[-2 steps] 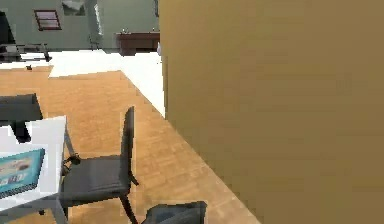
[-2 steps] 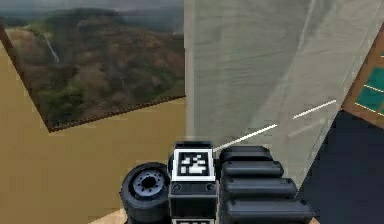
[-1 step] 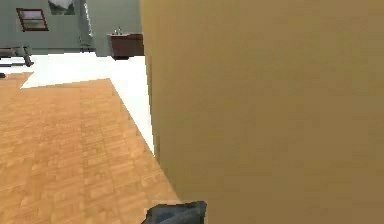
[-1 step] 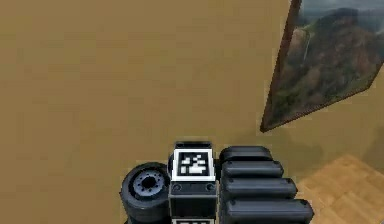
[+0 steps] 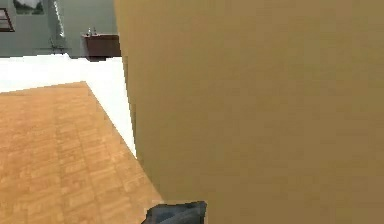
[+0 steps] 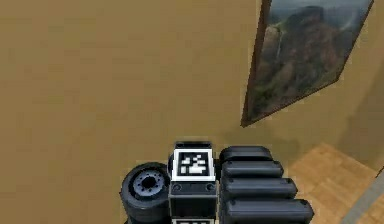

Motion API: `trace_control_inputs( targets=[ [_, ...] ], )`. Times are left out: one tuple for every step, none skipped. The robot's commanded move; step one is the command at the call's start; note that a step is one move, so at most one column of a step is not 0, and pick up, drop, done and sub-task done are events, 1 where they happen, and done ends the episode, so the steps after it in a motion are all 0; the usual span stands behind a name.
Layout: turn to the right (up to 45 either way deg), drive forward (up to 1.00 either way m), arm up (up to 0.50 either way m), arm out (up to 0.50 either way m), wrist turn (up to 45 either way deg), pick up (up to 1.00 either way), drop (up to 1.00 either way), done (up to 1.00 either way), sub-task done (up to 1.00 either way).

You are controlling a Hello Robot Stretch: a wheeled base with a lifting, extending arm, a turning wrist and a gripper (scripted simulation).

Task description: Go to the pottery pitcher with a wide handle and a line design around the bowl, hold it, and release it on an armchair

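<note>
In the arm side view the arm is drawn in low at the bottom edge, with its white marked square facing a tan wall. Left of the square sits the gripper's dark round body. Its far end cannot be made out, so I cannot tell whether it holds anything. No pitcher or armchair can be picked out.
A tan wall stands very close across the forward view's right. Wood floor runs on the left, with white floor and a dark low cabinet far back. A framed painting hangs on the side wall. A dark grey object lies at the bottom edge.
</note>
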Motion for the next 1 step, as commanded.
trace_control_inputs(
  targets=[
    [0.0,0.2,0.0,0.0,0.0,0.0,0.0,0.0,0.0]
  ],
)
